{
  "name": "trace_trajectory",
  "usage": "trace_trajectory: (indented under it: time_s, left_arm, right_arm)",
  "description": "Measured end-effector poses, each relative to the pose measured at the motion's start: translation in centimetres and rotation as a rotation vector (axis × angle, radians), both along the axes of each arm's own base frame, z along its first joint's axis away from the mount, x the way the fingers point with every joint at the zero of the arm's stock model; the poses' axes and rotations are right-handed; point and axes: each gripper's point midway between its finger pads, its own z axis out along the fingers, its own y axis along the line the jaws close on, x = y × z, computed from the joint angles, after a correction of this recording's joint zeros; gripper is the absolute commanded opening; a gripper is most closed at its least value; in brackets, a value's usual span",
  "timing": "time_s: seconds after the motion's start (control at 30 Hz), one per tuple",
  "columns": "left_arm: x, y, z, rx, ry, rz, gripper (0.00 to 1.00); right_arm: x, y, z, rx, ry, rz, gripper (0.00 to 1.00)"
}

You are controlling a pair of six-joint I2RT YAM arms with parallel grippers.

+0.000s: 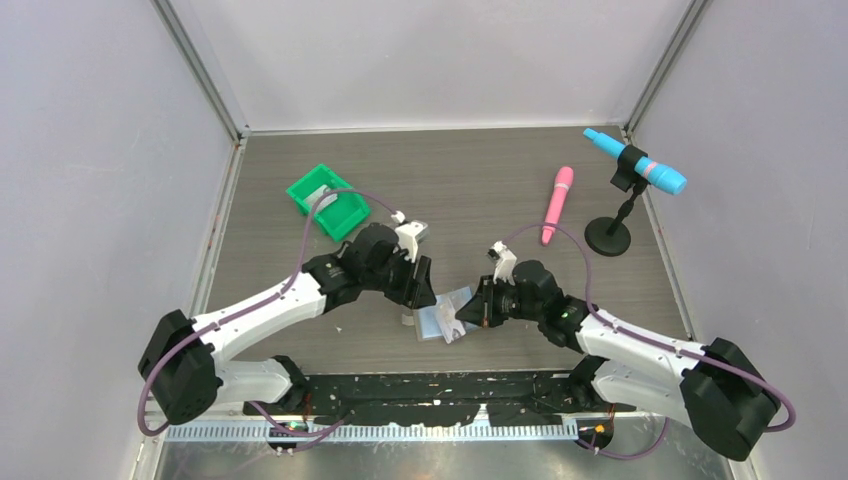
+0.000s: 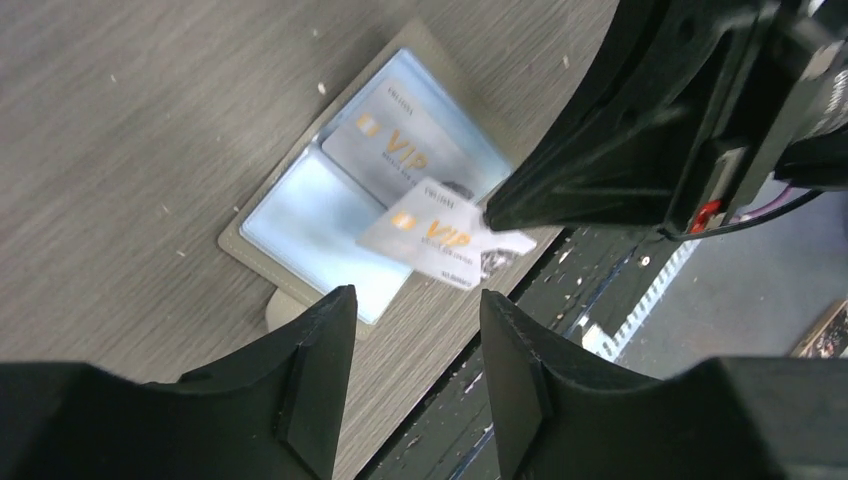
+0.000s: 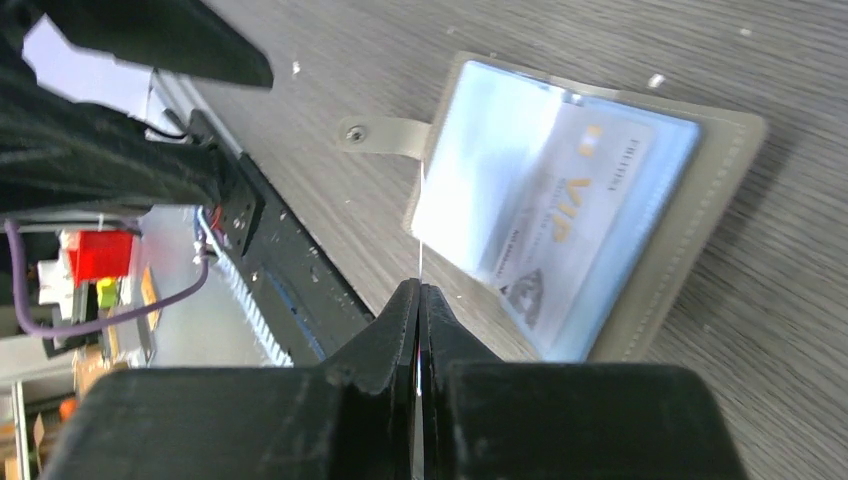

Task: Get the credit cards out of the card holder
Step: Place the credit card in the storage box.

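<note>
Top external: both your grippers meet at the open card holder, near the table's front edge.
The grey wood-grain table stands between pale walls with metal corner posts. A green bin, a pink marker and a black stand sit further back. Your right gripper pinches one credit card. A second card stays pocketed, and your left gripper hangs spread.

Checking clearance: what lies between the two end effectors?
The open card holder and a credit card pinched in the right end effector, seen in the top external view.
</note>
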Motion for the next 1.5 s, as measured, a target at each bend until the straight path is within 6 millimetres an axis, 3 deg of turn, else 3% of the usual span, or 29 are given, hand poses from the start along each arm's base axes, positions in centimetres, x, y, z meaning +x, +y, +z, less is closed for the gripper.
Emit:
trace_trajectory:
  time_s: [0.17, 0.37, 0.7, 0.77, 0.97, 1.07, 1.2, 1.3, 1.33, 1.43, 1.5]
  left_arm:
    - [0.5, -0.3, 2.0, -0.022, -0.037, -0.055, 0.51]
    - [-1.3, -0.4, 2.0, -0.042, 0.01, -0.151, 0.51]
    - [-2.8, -0.6, 1.3, -0.047, 0.079, -0.223, 0.49]
    - [-2.9, -0.6, 1.3, -0.044, 0.081, -0.225, 0.43]
    - [-3.2, -0.9, 1.8, -0.064, 0.094, -0.244, 0.03]
    - [-3.5, -1.0, 1.9, -0.075, 0.114, -0.253, 0.0]
    - [-3.8, -1.2, 2.2, -0.094, 0.142, -0.245, 0.0]
    - [-3.6, -1.2, 2.5, -0.104, 0.142, -0.226, 0.0]
    - [-3.4, -1.2, 2.7, -0.106, 0.142, -0.215, 0.0]
    - [-2.6, -0.7, 3.2, -0.115, 0.125, -0.168, 0.0]
    - [-1.9, -0.3, 3.8, -0.122, 0.107, -0.126, 0.0]
  right_arm:
    - [-1.0, 0.8, 1.5, 0.059, -0.035, 0.093, 0.05]
    - [-1.9, 1.6, 4.3, 0.148, -0.119, 0.184, 0.05]
    - [-2.9, 1.9, 5.1, 0.183, -0.146, 0.261, 0.05]
    - [-3.0, 1.9, 5.3, 0.188, -0.15, 0.267, 0.05]
    - [-3.2, 1.9, 6.2, 0.209, -0.18, 0.274, 0.05]
    - [-3.2, 1.7, 5.8, 0.196, -0.17, 0.267, 0.07]
    - [-2.9, 1.4, 5.3, 0.174, -0.159, 0.243, 0.28]
    - [-2.4, 1.1, 5.5, 0.159, -0.175, 0.209, 0.55]
    - [-2.2, 0.9, 5.9, 0.156, -0.194, 0.196, 0.59]
    - [-1.5, 0.5, 7.6, 0.162, -0.249, 0.151, 0.88]
    - [-1.0, 0.1, 8.9, 0.165, -0.289, 0.118, 0.97]
